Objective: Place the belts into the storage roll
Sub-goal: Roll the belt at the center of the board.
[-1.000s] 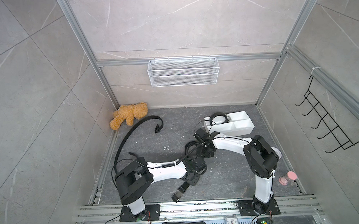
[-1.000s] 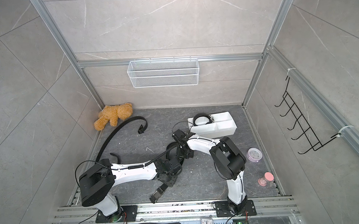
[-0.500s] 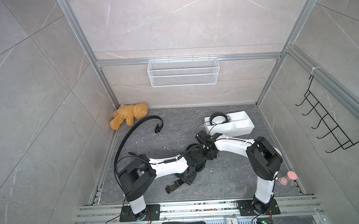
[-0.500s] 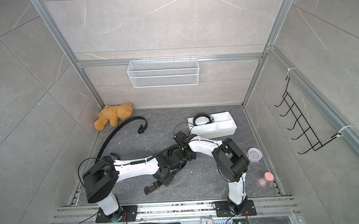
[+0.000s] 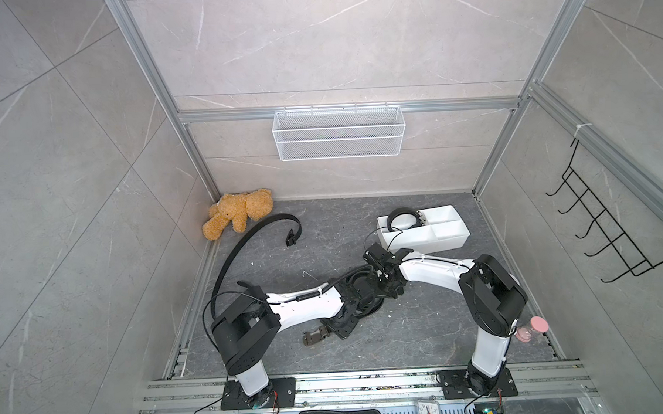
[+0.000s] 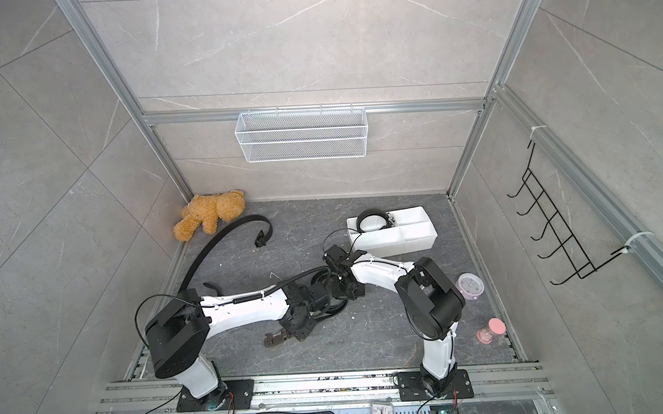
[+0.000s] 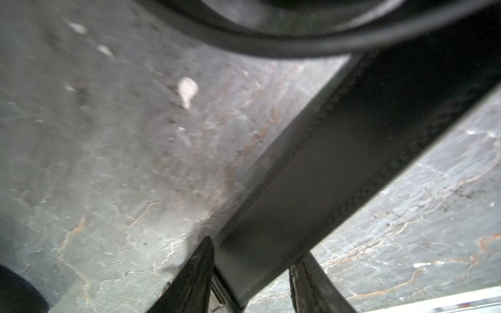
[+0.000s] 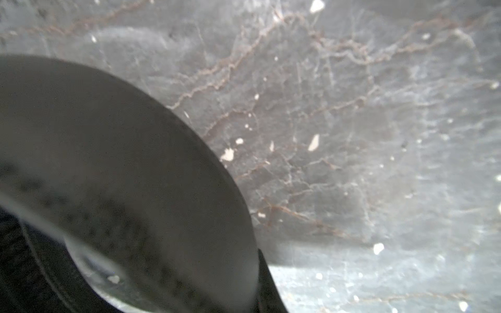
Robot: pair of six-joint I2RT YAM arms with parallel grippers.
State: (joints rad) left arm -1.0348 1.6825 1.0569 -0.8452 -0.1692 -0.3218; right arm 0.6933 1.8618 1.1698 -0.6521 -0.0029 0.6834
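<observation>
Coiling a belt (image 7: 339, 162) mid-floor I reckon: right gripper (image 5: 389, 284) pinching it, left gripper (image 7: 254, 248) astride, grip unclear; tray (image 5: 420, 244) next.

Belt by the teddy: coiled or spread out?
Spread out. The belt lies on the floor in one long open arc, its buckle end hooking round past the teddy; no loops.
</observation>
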